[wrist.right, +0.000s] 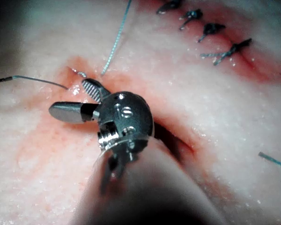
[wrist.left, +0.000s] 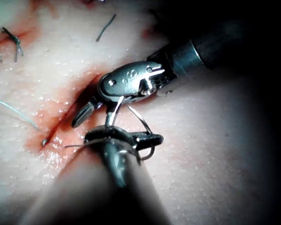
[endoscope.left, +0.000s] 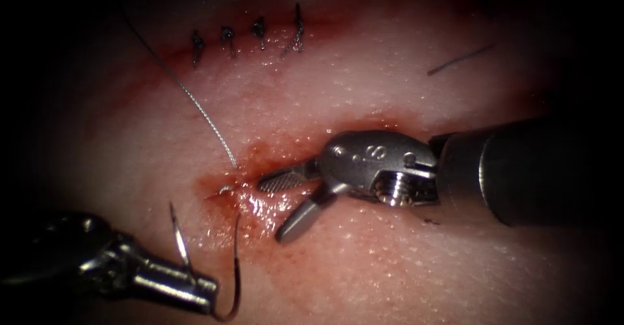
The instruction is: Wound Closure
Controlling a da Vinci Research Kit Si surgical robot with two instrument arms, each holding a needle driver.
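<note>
The curved needle [endoscope.left: 237,266] is held free of the tissue [endoscope.left: 390,266], left of the cut's near end, its point up. My left tool [endoscope.left: 205,292] is shut on it partway along the curve; the same grip appears in the left wrist view, jaws [wrist.left: 152,139] around the needle [wrist.left: 141,119]. Thread [endoscope.left: 195,101] rises from the red, wet open cut [endoscope.left: 244,169] toward the far left. My right tool [endoscope.left: 272,208] hovers over that spot from the right, jaws open and holding nothing, as also seen close up [wrist.right: 68,96].
Several dark knotted stitches [endoscope.left: 247,39] close a separate cut farther back. A loose cut end of thread [endoscope.left: 461,58] lies on the tissue at the far right. Red fluid [endoscope.left: 260,201] pools around the open cut.
</note>
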